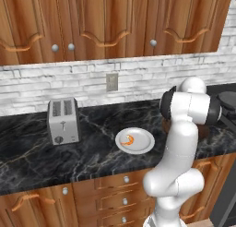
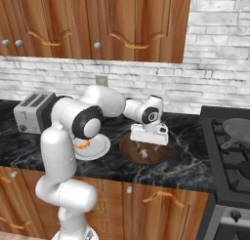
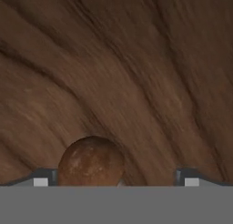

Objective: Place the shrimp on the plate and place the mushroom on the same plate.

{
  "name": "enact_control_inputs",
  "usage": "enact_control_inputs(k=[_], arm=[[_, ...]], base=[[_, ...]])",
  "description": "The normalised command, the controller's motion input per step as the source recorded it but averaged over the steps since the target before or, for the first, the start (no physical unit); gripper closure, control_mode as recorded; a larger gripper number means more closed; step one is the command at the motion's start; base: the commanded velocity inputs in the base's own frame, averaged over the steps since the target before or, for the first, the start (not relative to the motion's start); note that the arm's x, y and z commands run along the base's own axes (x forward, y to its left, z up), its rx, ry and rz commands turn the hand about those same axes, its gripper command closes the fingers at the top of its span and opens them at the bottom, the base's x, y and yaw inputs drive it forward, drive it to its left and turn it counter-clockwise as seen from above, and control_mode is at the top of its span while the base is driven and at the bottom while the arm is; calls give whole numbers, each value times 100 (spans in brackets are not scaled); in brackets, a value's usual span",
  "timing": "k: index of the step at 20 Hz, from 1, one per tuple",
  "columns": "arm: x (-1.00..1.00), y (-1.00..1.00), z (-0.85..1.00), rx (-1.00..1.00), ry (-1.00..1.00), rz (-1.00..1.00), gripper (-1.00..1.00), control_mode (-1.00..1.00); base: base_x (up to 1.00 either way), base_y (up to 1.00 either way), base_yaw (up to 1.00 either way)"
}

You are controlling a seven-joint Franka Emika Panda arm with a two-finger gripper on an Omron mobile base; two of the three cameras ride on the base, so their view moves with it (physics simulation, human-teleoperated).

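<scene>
Shrimp [image 1: 128, 140] already on plate [image 1: 145, 145], left of board [image 2: 161, 155]. Gripper [image 2: 143, 151] low over mushroom [image 3: 91, 160] on board — fingers [image 3: 41, 177] apart, straddling cap, not yet clamped, presumably lined up for pickup.

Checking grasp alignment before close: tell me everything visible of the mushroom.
The mushroom has a rounded, mottled brown cap that looks smooth and slightly glossy. In the right base view it is tiny, with a pale stem, sitting on the round wooden board directly under the pincer. In the hand view the cap lies between the two fingertips, closer to the one at that view's left, with the jaws apart. Contact with the fingers cannot be told.
</scene>
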Motion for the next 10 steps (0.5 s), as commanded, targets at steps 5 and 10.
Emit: enact_control_inputs(k=[5,10], arm=[[-4,19,0,0,8,-5,-100,-100],[-11,2,0,0,16,-17,-100,-100]], base=[[0,0,0],[0,0,0]])
